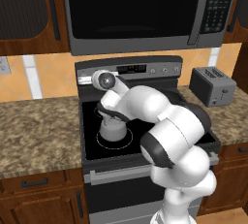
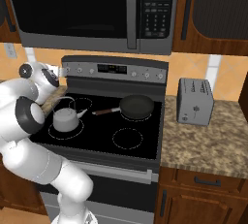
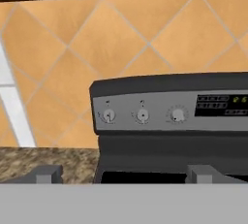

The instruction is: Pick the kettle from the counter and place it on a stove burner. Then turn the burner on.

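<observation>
Though the kettle already sits on the front-left burner, it looks rigid, light and slick, best lifted by its thin arched handle. The gripper faces the stove knobs, fingers spread, empty.

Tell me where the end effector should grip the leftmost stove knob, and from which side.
Grip the leftmost knob across its round rim, coming straight at the front of the upright control panel. It is a small dial facing outward, and the end effector already looks at it level, fingers spread wide.
</observation>
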